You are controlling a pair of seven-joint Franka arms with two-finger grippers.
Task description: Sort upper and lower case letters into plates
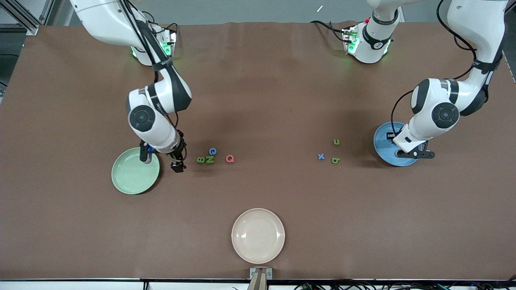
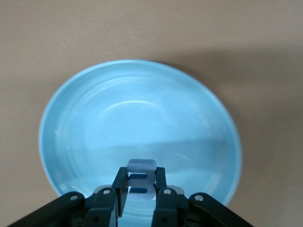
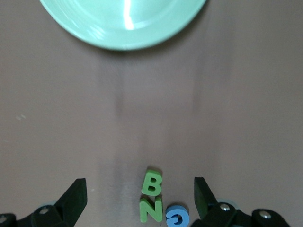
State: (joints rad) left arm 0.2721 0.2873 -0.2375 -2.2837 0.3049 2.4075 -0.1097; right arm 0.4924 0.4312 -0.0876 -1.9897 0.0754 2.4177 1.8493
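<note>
A: Where do the plates stand?

B: The mint green plate (image 1: 135, 176) lies toward the right arm's end of the table, the sky blue plate (image 1: 388, 150) toward the left arm's end. A cream-white plate (image 1: 258, 235) sits nearest the front camera, between them.

A: And the grippers?

B: The left gripper (image 2: 141, 187) hangs over the sky blue plate (image 2: 137, 127), its fingers clenched on a pale blue letter (image 2: 142, 178). The right gripper (image 3: 139, 198) hovers with its fingers spread wide, holding nothing, over the table just beside the mint green plate (image 3: 123, 23).

A: Which letters lie loose?

B: A green B (image 1: 200, 160), a green N (image 1: 209, 160), a blue G (image 1: 212, 151) and a red Q (image 1: 229, 158) lie near the right gripper. A blue x (image 1: 321, 156) and two small green letters (image 1: 336, 160) lie near the sky blue plate.
</note>
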